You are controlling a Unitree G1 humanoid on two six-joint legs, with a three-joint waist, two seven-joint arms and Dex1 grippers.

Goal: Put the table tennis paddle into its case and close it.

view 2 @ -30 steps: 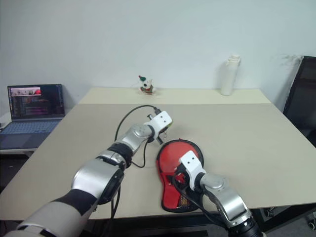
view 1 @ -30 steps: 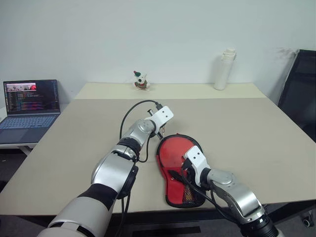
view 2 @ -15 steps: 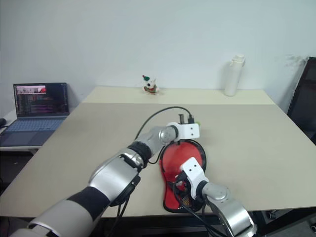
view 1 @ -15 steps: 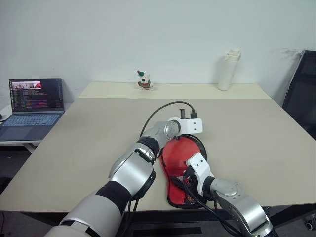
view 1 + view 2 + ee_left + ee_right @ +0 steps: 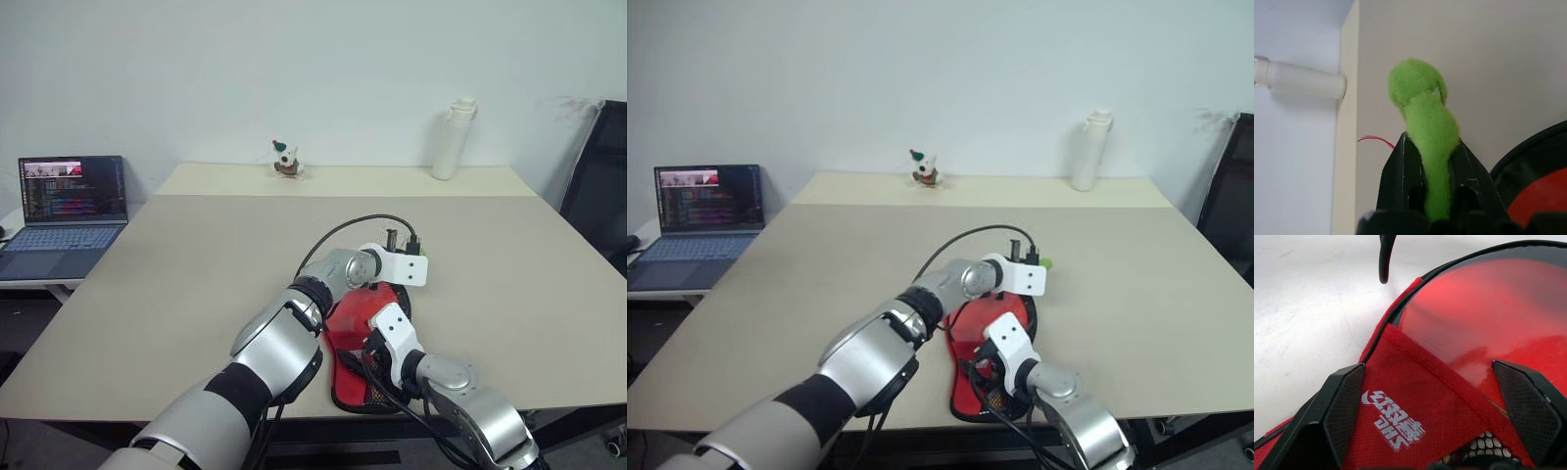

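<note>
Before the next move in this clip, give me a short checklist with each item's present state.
1. Table tennis paddle lies inside the case, red face showing: ok.
2. Case closed: not ok, though its red cover lies over the paddle, which shows through a clear window.
3. Left gripper free for zipping: not ok; it is shut on a fuzzy green piece, held over the case's far end.
4. Right gripper ready at the case: ok; open, its fingers either side of the cover with white lettering.
5. Whether the green piece is attached to the zip: cannot tell.
6. Table around the case free of obstacles: ok.
</note>
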